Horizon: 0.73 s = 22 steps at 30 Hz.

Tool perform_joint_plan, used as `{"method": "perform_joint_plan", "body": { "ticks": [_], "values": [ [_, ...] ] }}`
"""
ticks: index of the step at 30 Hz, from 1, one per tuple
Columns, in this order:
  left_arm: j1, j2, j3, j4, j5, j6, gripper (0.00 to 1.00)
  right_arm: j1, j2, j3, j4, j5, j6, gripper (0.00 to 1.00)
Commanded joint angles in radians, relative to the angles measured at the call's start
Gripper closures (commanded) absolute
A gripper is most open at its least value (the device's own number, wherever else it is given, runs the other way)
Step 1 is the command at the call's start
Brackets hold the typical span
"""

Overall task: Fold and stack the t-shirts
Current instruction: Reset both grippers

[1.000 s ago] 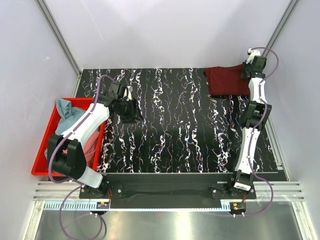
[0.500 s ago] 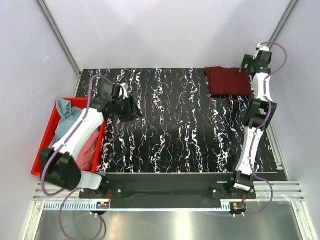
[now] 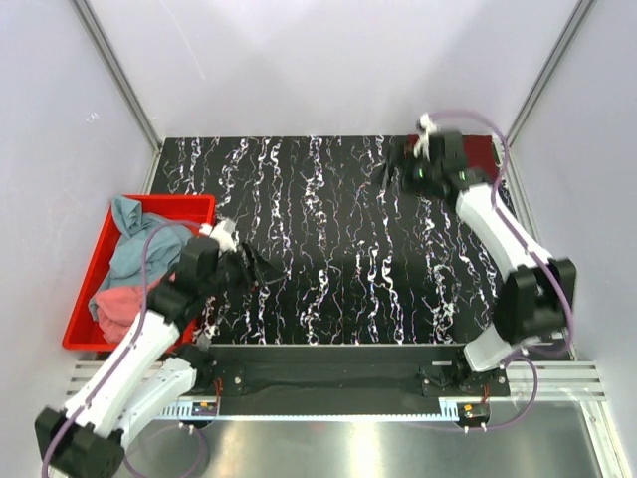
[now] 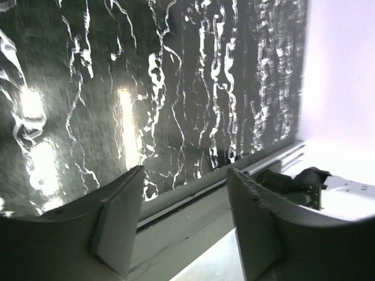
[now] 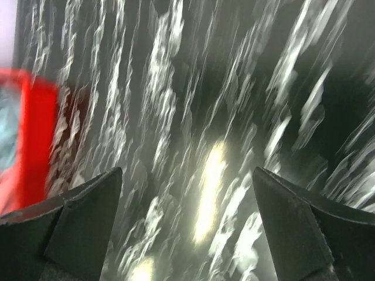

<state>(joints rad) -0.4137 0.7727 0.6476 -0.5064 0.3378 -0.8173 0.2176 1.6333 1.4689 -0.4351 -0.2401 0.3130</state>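
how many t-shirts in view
3: teal t-shirt and pink t-shirt in the red bin; maroon t-shirt at the far right corner, mostly behind the right arm. Bin may hide more.

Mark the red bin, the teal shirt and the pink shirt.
red bin (image 3: pixel 184 201), overhead view, far rim.
teal shirt (image 3: pixel 124 251), overhead view, middle of the cloth.
pink shirt (image 3: pixel 109 304), overhead view, middle of the bunch.

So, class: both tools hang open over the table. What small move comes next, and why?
Probably swing the left tool over the red bin and lower it onto the teal-blue shirt: it is open, empty and nearest, and that shirt lies crumpled there with the coral pink shirt.
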Motion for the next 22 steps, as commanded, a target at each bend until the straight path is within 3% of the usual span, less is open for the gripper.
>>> {"method": "perform_joint_plan", "body": {
  "ticks": [1,4,12,15,19,20,21,22],
  "values": [
    [-0.007,-0.179,-0.144,0.149,0.009,-0.152,0.31,-0.052,-0.191,-0.4,0.051,-0.16,0.315,0.0],
    [-0.01,-0.358,-0.25,0.147,0.02,-0.183,0.17,-0.043,-0.428,-0.653,0.065,-0.185,0.376,0.0],
    [-0.01,-0.838,-0.485,0.198,0.114,-0.302,0.09,-0.041,-1.087,-0.985,-0.095,-0.093,0.532,0.0],
    [-0.011,-0.926,-0.618,0.31,0.211,-0.416,0.08,-0.043,-1.292,-1.062,-0.198,-0.053,0.646,0.0],
    [-0.011,-0.882,-0.69,0.535,0.297,-0.428,0.07,-0.041,-1.554,-1.127,-0.309,-0.064,0.753,0.0],
    [-0.013,-0.886,-0.748,0.601,0.311,-0.478,0.07,-0.043,-1.599,-1.139,-0.329,-0.079,0.77,0.0],
    [-0.011,-0.895,-0.788,0.79,0.332,-0.526,0.07,-0.043,-1.627,-1.148,-0.359,-0.099,0.778,0.0],
    [-0.013,-0.908,-0.804,0.816,0.331,-0.581,0.05,-0.043,-1.591,-1.144,-0.356,-0.128,0.741,0.0]
  ]
}}
